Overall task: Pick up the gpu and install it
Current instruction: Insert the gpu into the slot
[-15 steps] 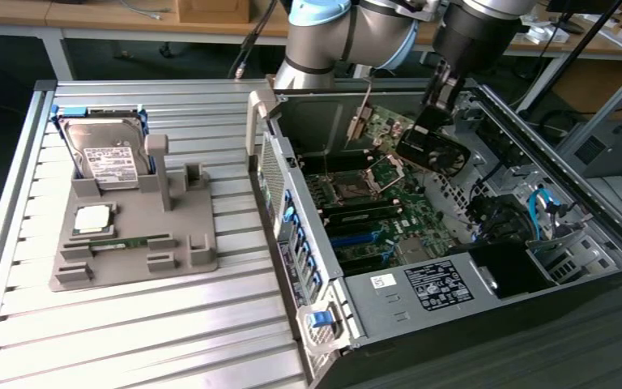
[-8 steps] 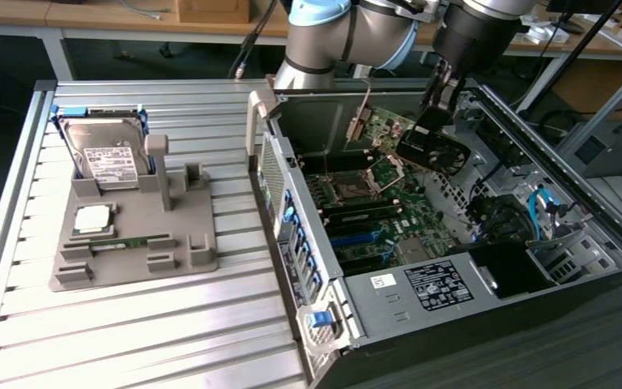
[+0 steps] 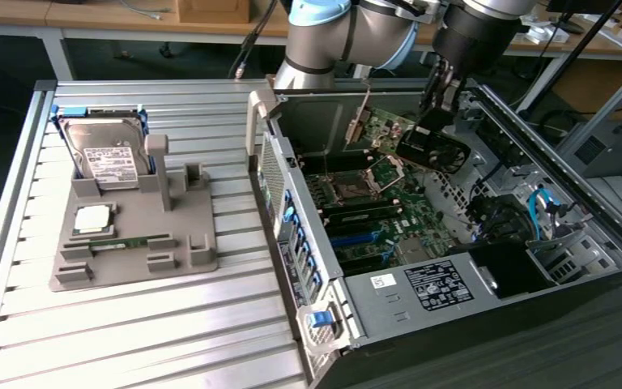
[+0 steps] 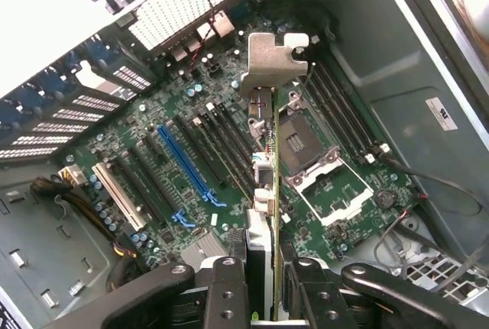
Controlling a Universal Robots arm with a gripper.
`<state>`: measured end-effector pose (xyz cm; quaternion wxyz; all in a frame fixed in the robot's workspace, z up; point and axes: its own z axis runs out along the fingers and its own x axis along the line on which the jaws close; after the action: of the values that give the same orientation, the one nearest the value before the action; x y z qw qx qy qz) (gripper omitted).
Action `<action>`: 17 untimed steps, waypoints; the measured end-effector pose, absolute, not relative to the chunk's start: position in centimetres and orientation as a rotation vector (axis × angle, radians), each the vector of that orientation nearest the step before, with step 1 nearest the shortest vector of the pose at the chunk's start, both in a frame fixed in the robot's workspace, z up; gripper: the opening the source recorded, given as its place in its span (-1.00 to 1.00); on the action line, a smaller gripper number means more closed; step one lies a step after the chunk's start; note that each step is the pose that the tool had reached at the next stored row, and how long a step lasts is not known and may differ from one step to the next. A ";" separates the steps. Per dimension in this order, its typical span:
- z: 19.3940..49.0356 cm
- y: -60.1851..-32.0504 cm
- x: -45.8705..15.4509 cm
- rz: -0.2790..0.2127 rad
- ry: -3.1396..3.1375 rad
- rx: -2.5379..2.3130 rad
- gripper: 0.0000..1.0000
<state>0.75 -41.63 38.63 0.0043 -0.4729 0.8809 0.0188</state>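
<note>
Hanging over the open computer case [image 3: 289, 194], the end effector [image 3: 437, 105] is clamped on the gpu [image 3: 428, 146], which sits tilted in the air above the motherboard [image 3: 392, 219]. In the wrist view the gpu [image 4: 273, 161] runs edge-on between the 2 fingers [image 4: 228, 291], its silver bracket [image 4: 273, 58] at the far end, and it lies between the blue slot [image 4: 187, 169] and the CPU socket [image 4: 313, 149] below it. On the exterior view's left, well apart from the case, a hard drive [image 3: 111, 158] stands in a grey holder [image 3: 138, 251] on the slatted worktop [image 3: 127, 340].
</note>
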 end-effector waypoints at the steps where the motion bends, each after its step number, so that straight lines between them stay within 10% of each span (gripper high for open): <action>1: 38.6 -41.6 0.7 0.059 2.754 -1.493 -0.47; 17: 38.6 -41.6 0.7 0.059 2.687 -1.613 -0.47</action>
<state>0.75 -41.62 38.63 0.0034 -0.5147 0.8572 0.0190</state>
